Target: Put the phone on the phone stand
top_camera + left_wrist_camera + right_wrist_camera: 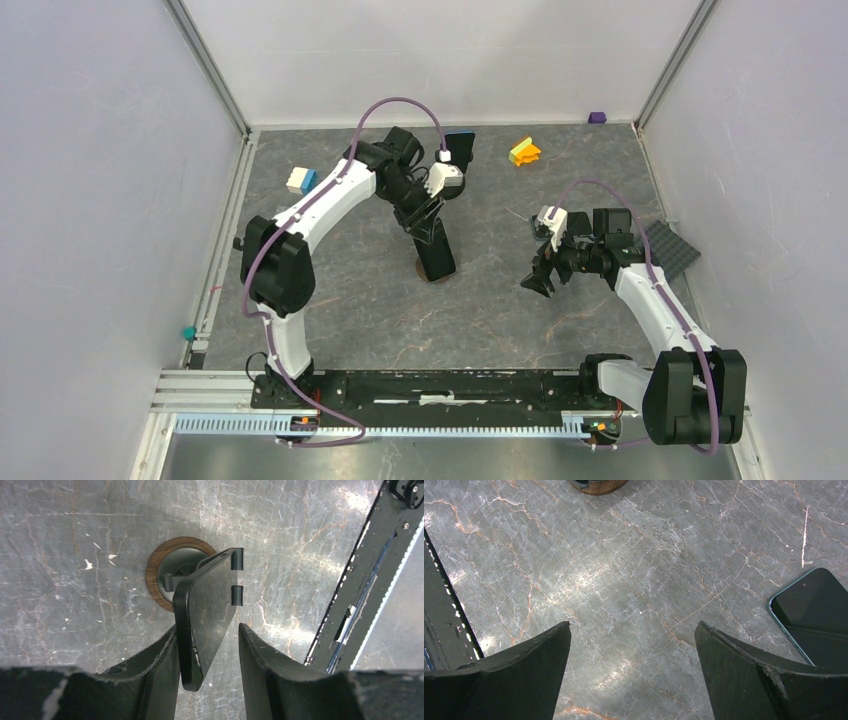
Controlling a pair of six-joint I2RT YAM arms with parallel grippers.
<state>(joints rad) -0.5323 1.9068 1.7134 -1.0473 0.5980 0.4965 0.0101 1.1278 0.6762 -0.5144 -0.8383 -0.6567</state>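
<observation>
Two arms work over one marbled grey table (pixel 350 320), and the step in hand looks like the release. The left gripper (pixel 207 630) straddles the phone (pixel 210 600) with its jaws parted part way: a gap shows on one side, while the other finger lies against or just beside the phone's edge (I cannot tell which). The phone stands tilted on the phone stand (pixel 159 577), its lower edge caught in the stand's two small hooks. The right gripper (pixel 633 626) hangs well apart, jaws wide and empty. Next, I judge, the left jaws should spread wider and lift straight away without dragging the phone off its hooks. Counted: one dark ridged mat (pixel 668 250); three phones, the second phone (pixel 811 605) lying flat on the table; two stands; one blue-and-white block (pixel 300 180); one yellow-and-orange block (pixel 524 151); one purple piece (pixel 597 117)
</observation>
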